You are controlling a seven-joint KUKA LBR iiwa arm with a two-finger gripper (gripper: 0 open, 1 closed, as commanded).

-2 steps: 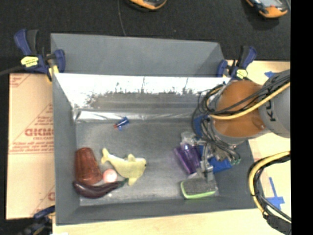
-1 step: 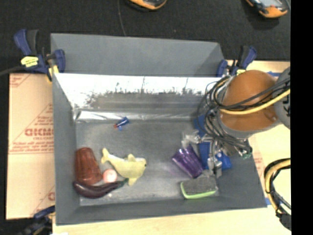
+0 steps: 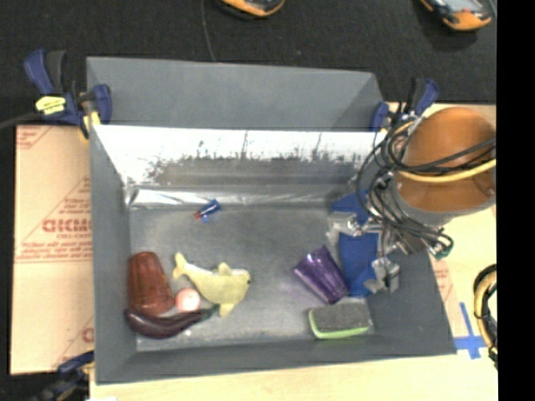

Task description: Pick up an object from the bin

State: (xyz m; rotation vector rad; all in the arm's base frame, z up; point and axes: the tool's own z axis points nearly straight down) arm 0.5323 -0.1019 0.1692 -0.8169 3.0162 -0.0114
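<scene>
Hand (image 3: 381, 277) is low at the bin's right side: metal parts under an orange domed wrist cover, with a tangle of black and yellow cables. Cannot tell whether it is open or closed, or whether it grips anything. It sits over the right edge of a blue flat rectangular block (image 3: 357, 260) with a smooth surface; contact is unclear.

Against the block's left edge is a purple translucent plastic cup (image 3: 318, 276), lying on its side. Just below both is a green oblong sponge with a rough dark grey top (image 3: 339, 320), flat on the floor near the front wall.

Grey metal bin (image 3: 251, 241) has a matte floor and a scuffed, shiny back wall.

Small heap in the left front corner:
- brown-red glossy cylinder (image 3: 145, 279)
- pale yellow soft plush fish (image 3: 214, 284), tail fin pointing left
- small pink round ball (image 3: 187, 300) between those two
- dark purple glossy curved aubergine (image 3: 164, 322) along the front

Near the back wall, well apart from the rest, is a tiny blue and red piece (image 3: 207, 210), kind unclear.
</scene>
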